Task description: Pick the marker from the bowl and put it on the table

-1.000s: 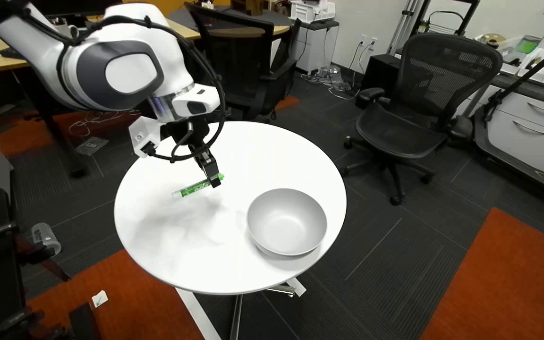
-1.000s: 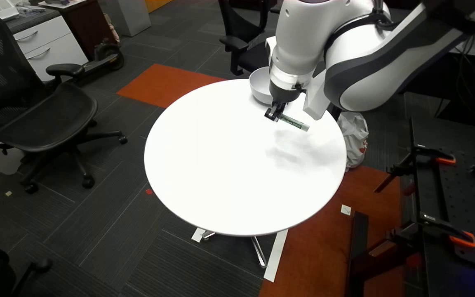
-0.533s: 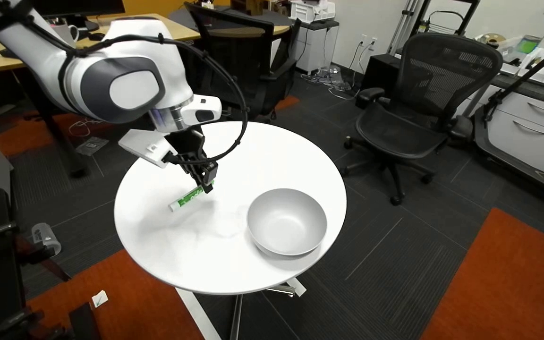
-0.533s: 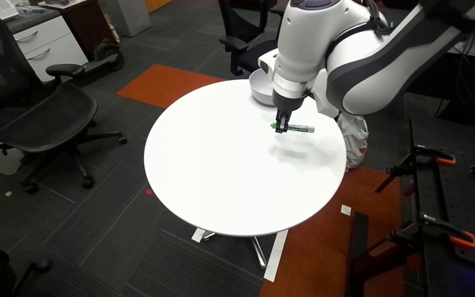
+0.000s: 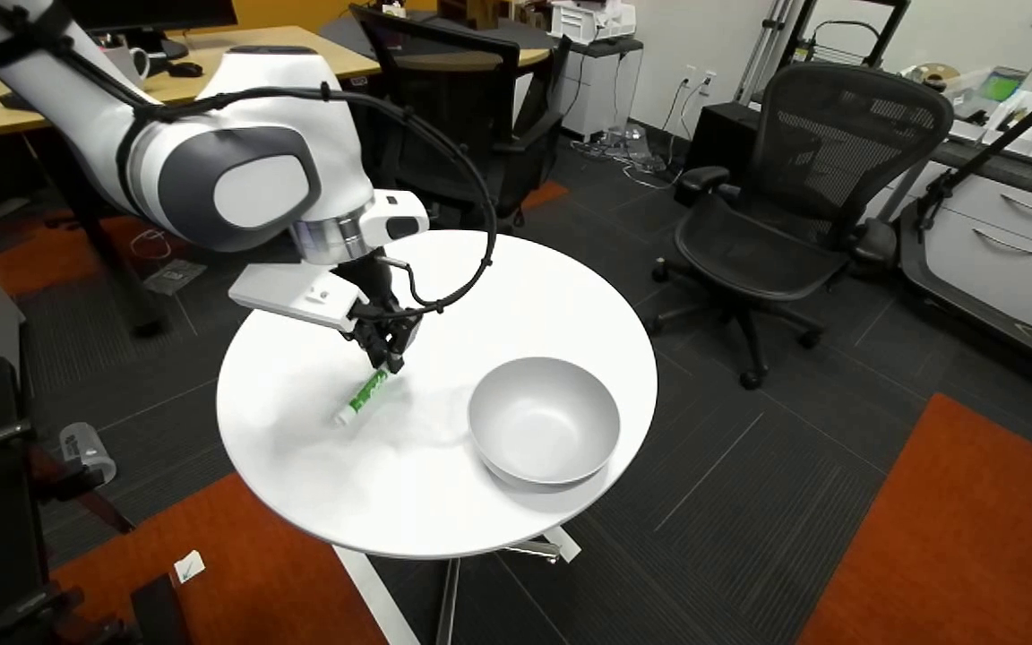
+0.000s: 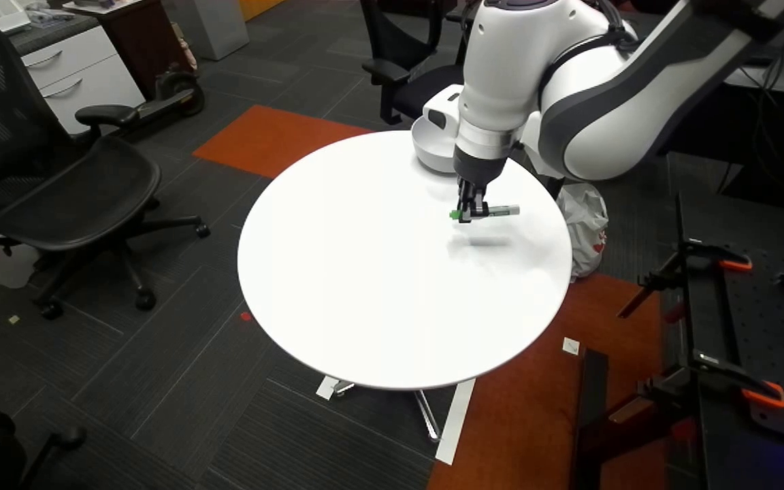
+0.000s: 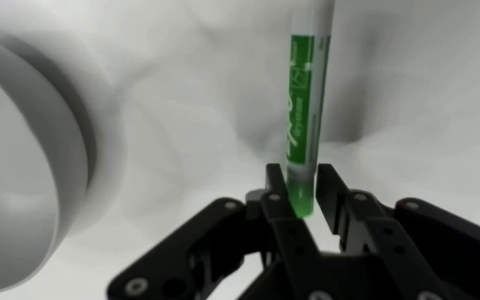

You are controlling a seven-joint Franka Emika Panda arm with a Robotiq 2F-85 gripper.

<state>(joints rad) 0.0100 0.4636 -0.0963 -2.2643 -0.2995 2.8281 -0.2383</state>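
Slim green-and-white cylindrical marker [image 7: 304,100] aloft, not yet set down

Barrel pale, label green with "dry erase" legible in the wrist view, one end solid green. Handling, judged: light, stiff, probably hard plastic; smooth, so may twist or slip; not fragile. Best hold: mid-barrel, for balance. Present hold is at the green end [image 7: 300,196], leaving most of the length overhanging; a knock on the free end could pivot it. Adequate for a low release, I think.

Claw: black two-fingered gripper [image 7: 301,179] is gripping the marker, one finger on each side of the green end. In an exterior view the free end [image 5: 347,415] points left and near.

Beneath: large round white tabletop [image 5: 453,502]. In an exterior view a grey shadow [image 6: 491,241] lies on it apart from the marker, so I infer no contact. Height: a few centimetres; exact tilt: cannot tell.

To the right: deep, round, silvery-grey bowl [image 5: 545,425], upright at the tabletop's near right, well apart from the marker.

Step, judged: pick done, placing to do. Next: lower until the barrel lies flat, then part the fingers. Risk: let go too high, it may bounce and roll toward the edge.
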